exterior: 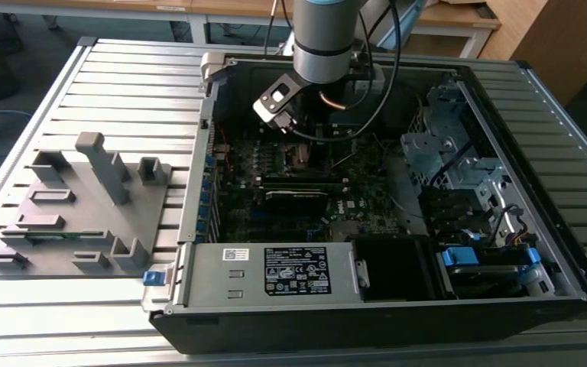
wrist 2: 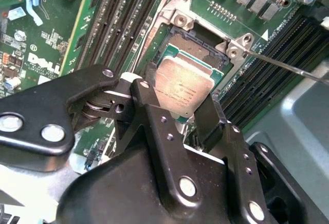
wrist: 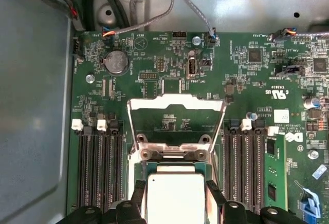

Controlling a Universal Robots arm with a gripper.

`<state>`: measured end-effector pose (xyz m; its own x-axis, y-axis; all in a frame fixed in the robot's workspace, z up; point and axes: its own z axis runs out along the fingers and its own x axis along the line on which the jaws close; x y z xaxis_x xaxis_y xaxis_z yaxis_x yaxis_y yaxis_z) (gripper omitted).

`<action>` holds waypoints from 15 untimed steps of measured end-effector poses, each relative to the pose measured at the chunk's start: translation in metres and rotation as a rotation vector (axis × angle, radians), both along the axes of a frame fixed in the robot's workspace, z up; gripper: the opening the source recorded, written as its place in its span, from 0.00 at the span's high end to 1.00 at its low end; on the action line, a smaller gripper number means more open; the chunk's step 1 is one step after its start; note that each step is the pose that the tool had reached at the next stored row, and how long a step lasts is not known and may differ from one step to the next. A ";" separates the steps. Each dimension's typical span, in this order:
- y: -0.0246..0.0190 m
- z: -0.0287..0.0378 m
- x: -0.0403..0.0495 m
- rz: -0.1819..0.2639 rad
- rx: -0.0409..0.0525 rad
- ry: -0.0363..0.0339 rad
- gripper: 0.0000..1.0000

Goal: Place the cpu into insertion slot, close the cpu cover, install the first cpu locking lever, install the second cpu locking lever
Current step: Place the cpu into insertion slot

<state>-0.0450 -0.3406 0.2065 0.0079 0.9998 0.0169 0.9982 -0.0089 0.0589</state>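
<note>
In both wrist views my gripper (wrist 2: 177,94) is shut on the cpu (wrist 2: 185,86), a small square chip with a dull silver top, one black finger on each of two opposite edges. It hangs low over the insertion slot (wrist 2: 198,48), whose dark contact field shows past the chip's far edge. I cannot tell whether chip and slot touch. The first wrist view shows the cpu (wrist: 176,198) between the fingers (wrist: 139,196), with the cpu cover (wrist: 177,99) swung up and open behind the socket. A thin locking lever (wrist 2: 288,67) sticks out to one side. In the exterior view the gripper (exterior: 291,131) reaches into the case.
Long black memory slots (wrist: 100,167) flank the socket on both sides, with one stick (wrist: 272,167) fitted. The open computer case (exterior: 375,191) holds a power supply (exterior: 273,271) in front and a drive cage (exterior: 457,164) at the exterior view's right. A grey fixture plate (exterior: 79,214) lies at the left.
</note>
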 end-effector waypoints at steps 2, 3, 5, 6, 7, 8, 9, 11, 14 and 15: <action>0.0003 -0.0014 -0.0006 0.001 0.0000 0.0000 0.46; 0.0003 -0.0018 -0.0008 0.001 0.0000 0.0000 0.46; 0.0003 -0.0021 -0.0009 0.001 0.0000 0.0001 0.46; 0.0003 -0.0023 -0.0009 0.001 0.0000 0.0000 0.46; 0.0003 -0.0023 -0.0009 0.001 -0.0001 0.0000 0.46; 0.0003 -0.0024 -0.0009 0.001 0.0000 0.0000 0.46; 0.0004 -0.0026 -0.0008 0.001 0.0002 -0.0001 0.46; 0.0003 -0.0027 -0.0009 0.001 -0.0001 0.0000 0.46; 0.0003 -0.0035 -0.0017 0.001 0.0000 0.0000 0.46; 0.0003 -0.0037 -0.0021 0.001 0.0000 0.0000 0.46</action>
<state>-0.0472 -0.3403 0.2028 0.0068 0.9998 0.0169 0.9982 -0.0078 0.0589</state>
